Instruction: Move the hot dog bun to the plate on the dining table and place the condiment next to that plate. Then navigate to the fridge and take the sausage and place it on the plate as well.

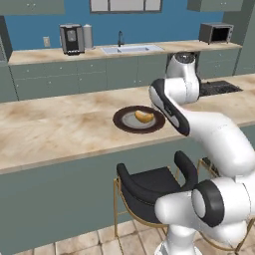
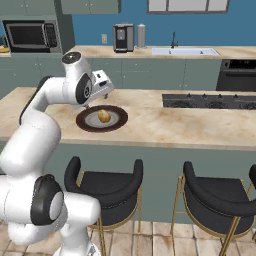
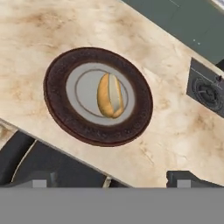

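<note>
The hot dog bun [image 3: 110, 95], a small yellow-tan roll, lies in the grey centre of the dark brown plate [image 3: 59, 109]. The plate stands on the beige marbled dining table [image 3: 175, 131] near its front edge. Both base views show the same: bun [image 1: 144, 116] on plate [image 1: 122, 122], and bun [image 2: 103, 116] on plate [image 2: 85, 122]. My gripper [image 3: 113, 180] hangs above the plate, open, with nothing between its fingertips [image 3: 188, 178]. In the right base view the hand [image 2: 101, 83] hovers just above the plate's far left side. The condiment, the sausage and the fridge are out of view.
A black cooktop [image 2: 210, 101] is set into the table to the plate's right. Dark bar stools [image 2: 107, 187] [image 2: 220, 197] stand along the near side, below the table's edge. The wall counter behind holds a sink [image 1: 130, 49] and a coffee machine [image 1: 72, 39].
</note>
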